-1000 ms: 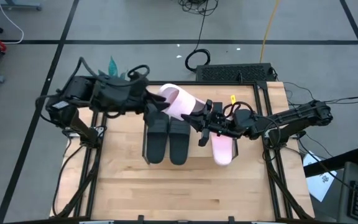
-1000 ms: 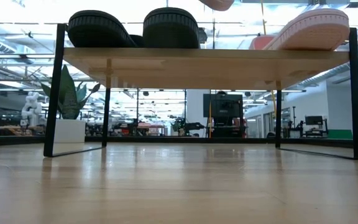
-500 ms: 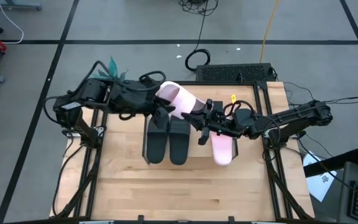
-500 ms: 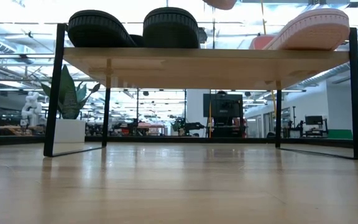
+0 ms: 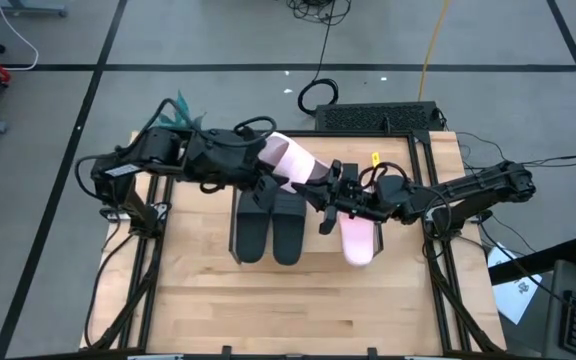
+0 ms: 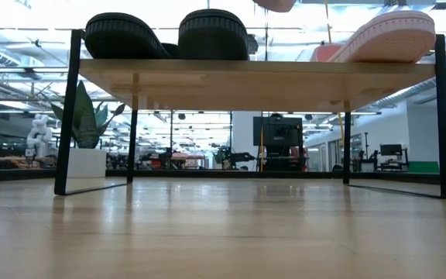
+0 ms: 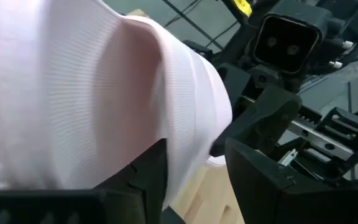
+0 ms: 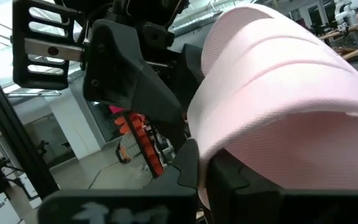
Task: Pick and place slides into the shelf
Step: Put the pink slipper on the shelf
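My left gripper (image 5: 266, 172) is part open around the edge of a pale pink slide (image 5: 291, 160), which my right gripper holds in the air above the shelf (image 6: 254, 74); that slide fills the left wrist view (image 7: 104, 93). My right gripper (image 5: 323, 198) is shut on the slide's edge. On the shelf's board, soles down, stand two black slides (image 5: 253, 228) (image 5: 288, 228) side by side and, to their right, the other pink slide (image 5: 356, 240). My left gripper has the pink slide's edge (image 7: 182, 165) between its two fingers, coming at it from the table's left and slanting down. The slide hides which part of it is gripped. It is tilted and lifted clear of the shelf. My right gripper: its shut fingers hold the slide by its edge.
Between the right black slide and the pink slide (image 6: 389, 35) the shelf board shows a bare gap. Under the board, between the black legs (image 6: 66, 116), the tabletop (image 6: 223, 232) lies bare. Behind the table a keyboard-like black unit (image 5: 378, 118) and cables lie on the floor.
My left arm has swung toward the table's right edge and sunk a little, bringing its part-open fingers to the pink slide, which stays in place in my right gripper. The slide stays clear of the shelf.
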Motion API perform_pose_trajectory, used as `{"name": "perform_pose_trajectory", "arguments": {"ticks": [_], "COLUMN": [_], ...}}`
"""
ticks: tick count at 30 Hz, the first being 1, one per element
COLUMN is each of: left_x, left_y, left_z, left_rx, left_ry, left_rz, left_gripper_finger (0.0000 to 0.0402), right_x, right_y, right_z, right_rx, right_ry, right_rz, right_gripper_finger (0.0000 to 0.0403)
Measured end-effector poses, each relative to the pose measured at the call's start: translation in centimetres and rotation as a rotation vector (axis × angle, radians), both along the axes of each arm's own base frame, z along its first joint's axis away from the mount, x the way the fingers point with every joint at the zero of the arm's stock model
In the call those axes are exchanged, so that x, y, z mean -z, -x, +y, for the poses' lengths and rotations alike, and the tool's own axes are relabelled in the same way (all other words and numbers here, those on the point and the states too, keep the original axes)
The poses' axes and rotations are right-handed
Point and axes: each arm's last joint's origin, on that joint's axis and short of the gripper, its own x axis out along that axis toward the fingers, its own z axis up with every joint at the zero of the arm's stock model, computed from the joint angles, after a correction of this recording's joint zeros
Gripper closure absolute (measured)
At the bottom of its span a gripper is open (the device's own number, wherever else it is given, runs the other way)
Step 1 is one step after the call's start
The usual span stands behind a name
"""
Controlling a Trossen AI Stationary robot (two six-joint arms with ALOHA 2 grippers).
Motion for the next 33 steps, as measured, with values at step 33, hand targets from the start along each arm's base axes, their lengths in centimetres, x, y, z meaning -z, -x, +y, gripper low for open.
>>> {"name": "perform_pose_trajectory", "arguments": {"ticks": [33], "left_x": [-1.1], "left_y": [0.7], "left_z": [1.9], "left_rx": [0.091], "left_ry": [-0.064], "left_rz": [-0.049], "left_gripper_finger": [0.0401], "right_x": [0.3], "right_y": [-0.1], "right_z": [0.7], "right_rx": [-0.189], "right_ry": [-0.038], "right_rz": [0.025], "right_gripper_finger": [0.0321]}}
